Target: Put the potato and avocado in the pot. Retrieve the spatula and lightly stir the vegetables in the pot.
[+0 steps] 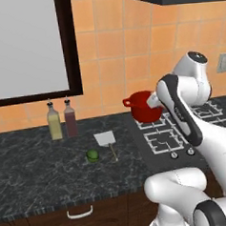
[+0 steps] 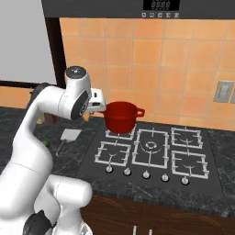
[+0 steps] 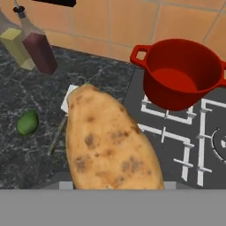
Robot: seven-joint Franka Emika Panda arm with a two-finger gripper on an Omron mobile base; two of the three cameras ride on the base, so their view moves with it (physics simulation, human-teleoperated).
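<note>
A big brown-spotted potato (image 3: 108, 141) fills the lower middle of the hand view, held right in front of the camera and hiding the fingertips. My gripper (image 2: 97, 108) hangs just left of the red pot (image 2: 120, 116), shut on the potato. The pot (image 3: 181, 77) stands on the stove's back-left burner, and nothing can be seen inside it. On the dark counter lies the green avocado (image 1: 92, 156) (image 3: 27, 122). The spatula (image 1: 104, 138) lies beside it, with its blade toward the wall. In the hand view the potato covers part of the spatula (image 3: 69, 98).
An oil bottle (image 1: 54, 121) and a dark red bottle (image 1: 70, 119) stand at the wall behind the avocado. The gas stove (image 2: 151, 151) has knobs along its front edge. A window is at upper left and a hood hangs above the stove.
</note>
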